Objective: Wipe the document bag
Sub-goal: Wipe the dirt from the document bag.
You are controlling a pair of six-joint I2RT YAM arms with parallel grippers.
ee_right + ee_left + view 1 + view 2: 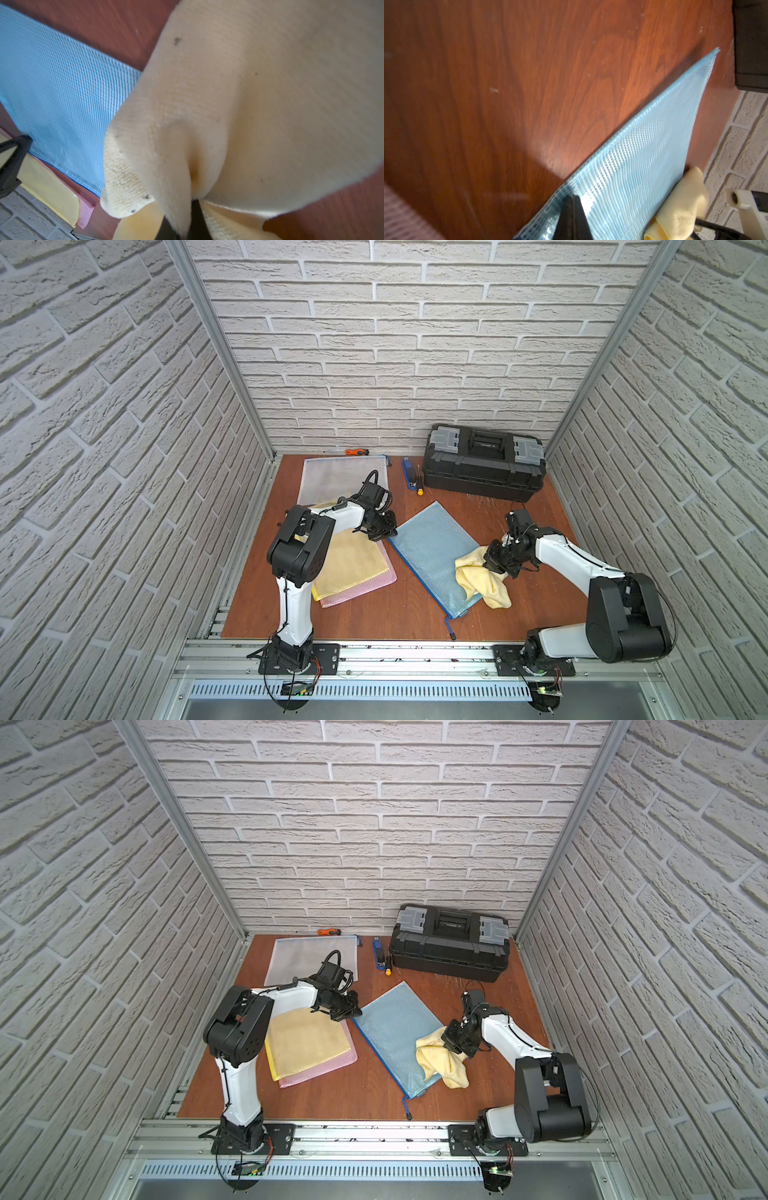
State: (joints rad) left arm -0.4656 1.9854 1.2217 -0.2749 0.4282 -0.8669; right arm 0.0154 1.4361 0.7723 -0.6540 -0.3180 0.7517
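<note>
The document bag point(432, 556) point(390, 1027) is a blue mesh zip pouch lying flat and aslant mid-table. My left gripper point(384, 533) point(345, 1013) is shut, its joined tips point(573, 197) resting on the bag's far left corner point(643, 155) and holding nothing. My right gripper point(496, 568) point(454, 1046) is shut on a crumpled pale yellow cloth point(484, 580) point(440, 1060). The cloth lies over the bag's right edge and partly on the wood. In the right wrist view the cloth point(228, 104) hides the fingertips, and the bag point(58, 99) lies beside it.
A yellow pouch point(353, 564) on a pink pouch point(376, 587) lies under my left arm. A white mesh pouch point(332, 479) sits at the back left. A black toolbox point(484, 462) stands at the back right, with a blue tool point(408, 472) and an orange-handled tool point(357, 452) near the wall.
</note>
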